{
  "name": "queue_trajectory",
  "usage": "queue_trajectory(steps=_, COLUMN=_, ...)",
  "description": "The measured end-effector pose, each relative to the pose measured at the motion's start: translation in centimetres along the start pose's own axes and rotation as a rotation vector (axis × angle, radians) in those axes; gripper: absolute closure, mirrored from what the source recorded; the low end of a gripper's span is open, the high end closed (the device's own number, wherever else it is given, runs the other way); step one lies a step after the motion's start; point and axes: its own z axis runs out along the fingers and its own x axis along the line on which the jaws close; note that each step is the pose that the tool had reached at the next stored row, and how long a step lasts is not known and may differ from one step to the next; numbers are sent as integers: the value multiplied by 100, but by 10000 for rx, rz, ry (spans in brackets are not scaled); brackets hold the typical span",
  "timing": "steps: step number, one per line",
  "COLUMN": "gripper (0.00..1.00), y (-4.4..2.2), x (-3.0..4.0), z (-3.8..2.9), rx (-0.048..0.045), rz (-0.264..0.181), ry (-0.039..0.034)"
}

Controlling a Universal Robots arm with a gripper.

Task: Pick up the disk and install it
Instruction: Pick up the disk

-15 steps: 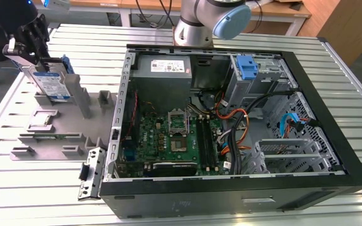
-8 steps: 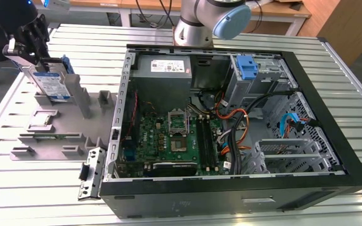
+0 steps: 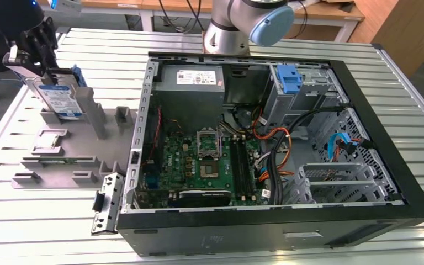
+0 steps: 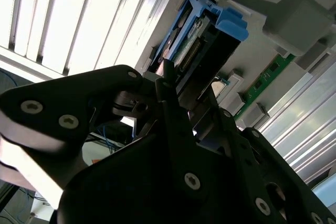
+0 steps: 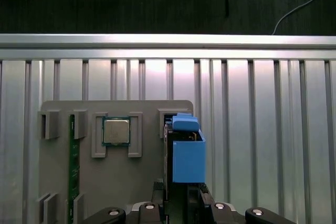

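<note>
Blue-framed disk (image 3: 59, 99) apparently within gripper (image 3: 46, 74)

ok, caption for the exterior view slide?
Arm's gripper at the upright silver hard drive in blue plastic carrier, on grey fixture plate beside open black computer case.

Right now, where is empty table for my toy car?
Bare table lies between the grey tray and the near edge, and along the computer case on the exterior view's right. The tray and the case's inside are crowded.

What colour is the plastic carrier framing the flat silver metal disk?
The carrier is bright blue, best seen in the first wrist view.
</note>
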Motion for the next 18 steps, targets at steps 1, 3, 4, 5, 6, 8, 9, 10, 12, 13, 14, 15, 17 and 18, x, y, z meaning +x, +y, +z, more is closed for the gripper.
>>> queue_trajectory(steps=1, gripper=65, y=0, x=0, z=0, rx=-1, rz=0, ry=0)
queue_trajectory(steps=3, gripper=65, y=0, x=1, z=0, rx=0, rz=0, ry=0)
queue_trajectory(steps=4, gripper=65, y=0, x=0, z=-3, rx=0, rz=-1, ry=1)
queue_trajectory(steps=5, gripper=65, y=0, x=0, z=-7, rx=-1, rz=-1, ry=2)
queue_trajectory(steps=6, gripper=65, y=0, x=0, z=-8, rx=2, rz=-1, ry=0)
queue_trajectory(steps=8, gripper=65, y=0, x=-1, z=-9, rx=2, rz=0, ry=0)
queue_trajectory(steps=9, gripper=65, y=0, x=-1, z=-11, rx=0, rz=0, ry=1)
queue_trajectory(steps=10, gripper=65, y=0, x=-1, z=-12, rx=0, rz=0, ry=1)
queue_trajectory(steps=12, gripper=65, y=0, x=-1, z=-12, rx=0, rz=0, ry=1)
queue_trajectory(steps=13, gripper=65, y=0, x=-1, z=-13, rx=0, rz=0, ry=1)
queue_trajectory(steps=14, gripper=65, y=0, x=-1, z=-12, rx=0, rz=0, ry=1)
queue_trajectory(steps=15, gripper=65, y=0, x=-1, z=-12, rx=1, rz=-1, ry=0)
queue_trajectory(steps=17, gripper=65, y=1, x=-1, z=-16, rx=-2, rz=0, ry=2)
queue_trajectory(steps=18, gripper=65, y=1, x=-1, z=-19, rx=-2, rz=0, ry=2)
